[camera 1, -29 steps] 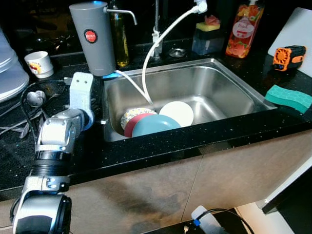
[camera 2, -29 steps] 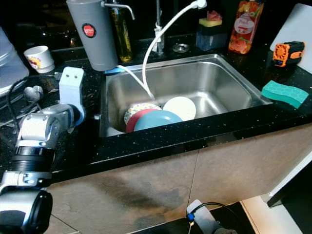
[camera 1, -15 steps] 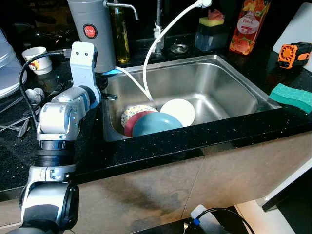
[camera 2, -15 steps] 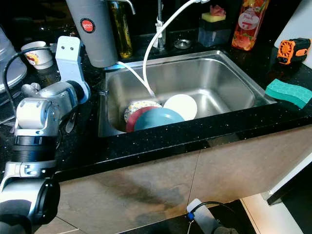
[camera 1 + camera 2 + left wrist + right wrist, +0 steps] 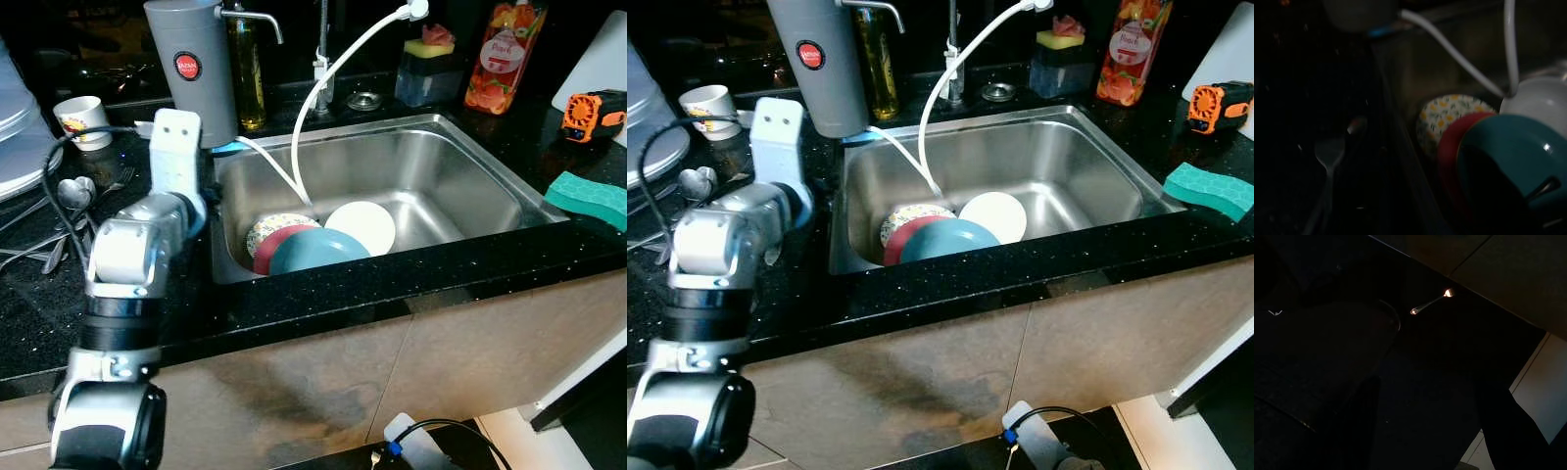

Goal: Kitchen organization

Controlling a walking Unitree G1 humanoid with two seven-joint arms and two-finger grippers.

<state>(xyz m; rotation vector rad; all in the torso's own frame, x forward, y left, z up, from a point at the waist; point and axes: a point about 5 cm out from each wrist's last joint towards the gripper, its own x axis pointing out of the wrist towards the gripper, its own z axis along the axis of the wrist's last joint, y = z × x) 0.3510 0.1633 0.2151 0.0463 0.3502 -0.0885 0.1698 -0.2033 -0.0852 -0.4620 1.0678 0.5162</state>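
4 dishes in sink; sponge right.

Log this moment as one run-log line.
left arm: raised over counter beside sink | sink: teal bowl, red bowl, patterned bowl, white plate | right arm: idle

The sink is brushed stainless steel with a dull satin sheen. Around the sink, the countertop is glossy black stone with fine pale speckles. Inside the sink, 4 dishes look glazed and smooth: a teal plate, a red plate, a white plate and a patterned plate. A smooth white hose arcs over the sink. Left of the sink stands a matt grey canister. The left arm, also left of the sink, is brushed silver metal with white plastic. Right of the sink lies a rough green sponge. Below the sink, the cabinet front is matt brown.
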